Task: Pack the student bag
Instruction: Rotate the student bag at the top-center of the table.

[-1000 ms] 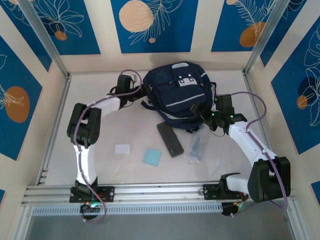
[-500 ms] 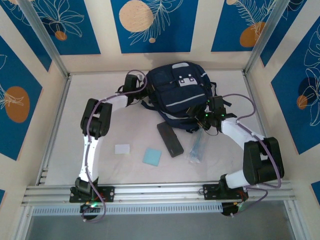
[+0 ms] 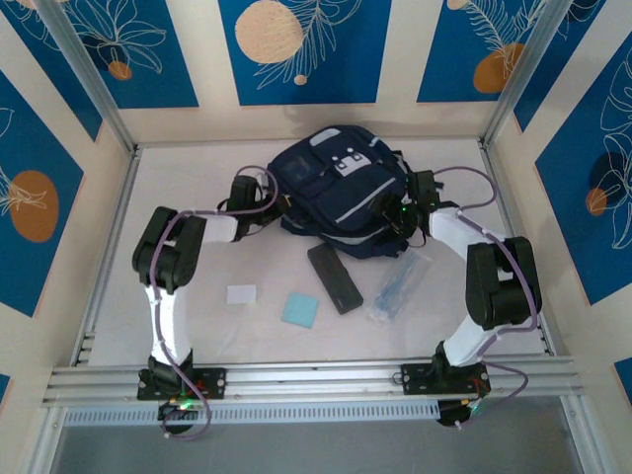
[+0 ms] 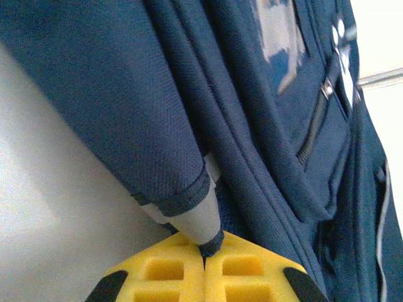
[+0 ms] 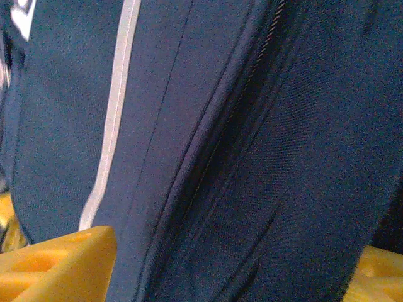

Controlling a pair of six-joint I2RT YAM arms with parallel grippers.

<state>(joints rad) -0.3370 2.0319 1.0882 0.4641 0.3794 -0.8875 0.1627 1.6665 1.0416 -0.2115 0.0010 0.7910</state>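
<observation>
Evidently nothing is packed yet: the student bag (image 3: pixel 341 188) lies far-centre on the table (image 3: pixel 197 326), the left gripper (image 4: pixel 204 255) pinched shut on its strap end, the right gripper (image 5: pixel 220 261) wide astride its fabric, hold uncertain, while the black case (image 3: pixel 335 276) and 3 other items lie outside.

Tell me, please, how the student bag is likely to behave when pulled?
Probably floppy: the student bag is soft fabric, folded where the left claw pinches a trimmed edge. It would likely sag and drag rather than lift as one piece. The woven cloth looks grippy, so slipping seems unlikely.
</observation>
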